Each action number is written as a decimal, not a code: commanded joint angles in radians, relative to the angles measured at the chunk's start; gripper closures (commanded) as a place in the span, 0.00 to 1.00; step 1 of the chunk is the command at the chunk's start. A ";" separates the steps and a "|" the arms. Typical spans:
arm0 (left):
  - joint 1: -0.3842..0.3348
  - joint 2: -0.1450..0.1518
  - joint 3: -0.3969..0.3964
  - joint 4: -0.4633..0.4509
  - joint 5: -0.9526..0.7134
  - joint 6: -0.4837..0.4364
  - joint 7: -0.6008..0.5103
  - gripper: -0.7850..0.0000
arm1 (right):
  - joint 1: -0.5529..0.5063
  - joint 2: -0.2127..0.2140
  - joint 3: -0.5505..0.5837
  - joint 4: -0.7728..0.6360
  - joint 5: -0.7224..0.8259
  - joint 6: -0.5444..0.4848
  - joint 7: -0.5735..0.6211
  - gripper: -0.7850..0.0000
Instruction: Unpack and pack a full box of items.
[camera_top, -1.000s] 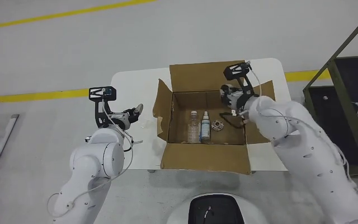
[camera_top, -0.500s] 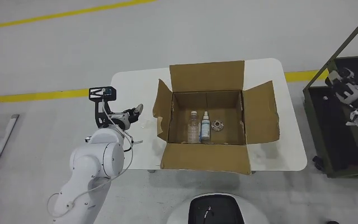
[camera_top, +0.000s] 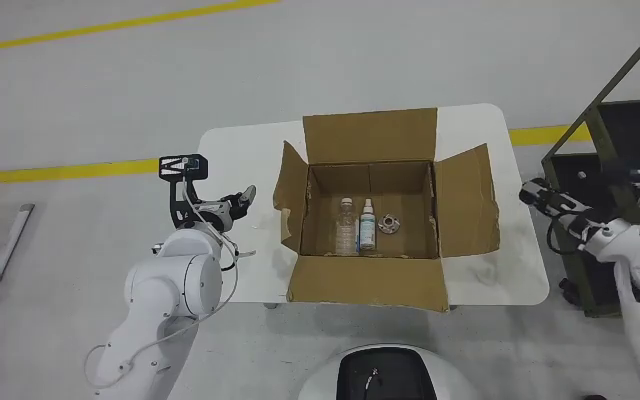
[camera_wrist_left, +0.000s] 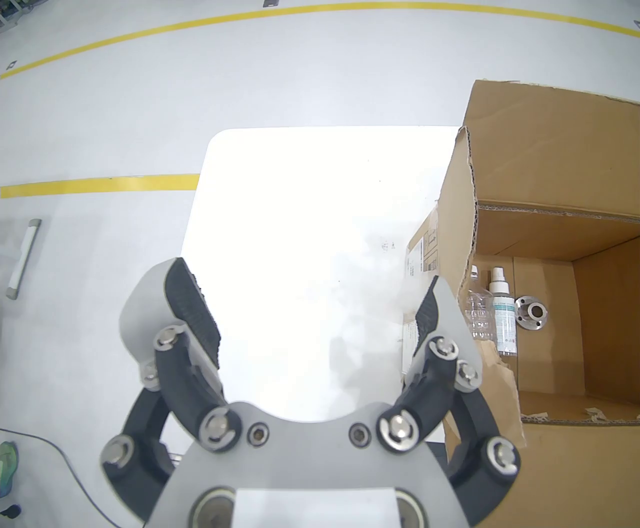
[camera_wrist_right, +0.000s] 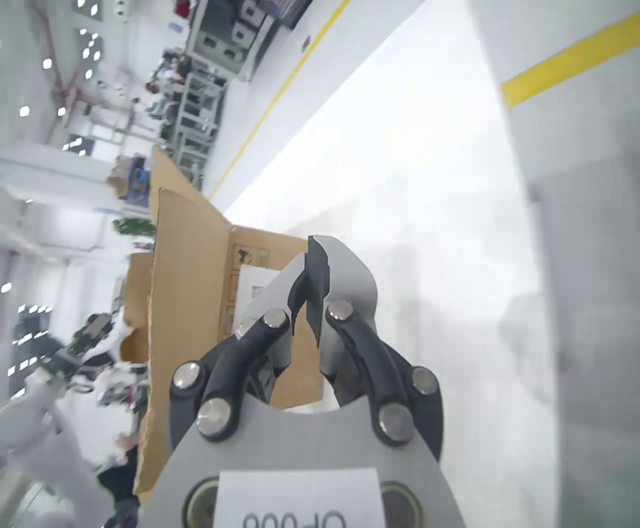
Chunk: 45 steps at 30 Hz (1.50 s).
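An open cardboard box (camera_top: 370, 135) stands in the middle of the white table (camera_top: 250, 150). On its floor lie a clear bottle (camera_top: 346, 227), a white spray bottle (camera_top: 367, 224) and a metal flange (camera_top: 389, 224). My left gripper (camera_top: 243, 196) hangs open and empty above the table, left of the box. The left wrist view shows that gripper (camera_wrist_left: 305, 285), the box (camera_wrist_left: 540, 160), the clear bottle (camera_wrist_left: 477, 315), the spray bottle (camera_wrist_left: 502, 312) and the flange (camera_wrist_left: 532, 313). My right gripper (camera_top: 527, 189) is at the table's right edge, its fingers (camera_wrist_right: 312, 265) shut with nothing between them, pointing toward the box (camera_wrist_right: 190, 280).
A dark green cart (camera_top: 590, 200) stands close to the table's right side, just behind my right arm. The box flaps are spread outward on all sides. Bare table lies left of the box and along its right edge.
My right arm left the box's far right corner, swung out over the cart, and now sits by the table's right edge. The left arm has not moved.
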 joint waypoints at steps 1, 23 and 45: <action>0.000 0.000 0.000 0.000 0.000 0.000 0.000 0.00 | 0.043 0.000 -0.047 0.046 0.038 -0.030 0.043 1.00; 0.000 0.000 0.000 0.000 0.000 0.000 0.000 0.00 | 0.153 -0.001 -0.461 -0.179 -0.233 0.040 0.157 1.00; 0.064 -0.005 0.012 0.054 0.097 -0.142 0.163 1.00 | 0.048 0.024 -0.355 -0.286 -0.153 -0.094 0.022 1.00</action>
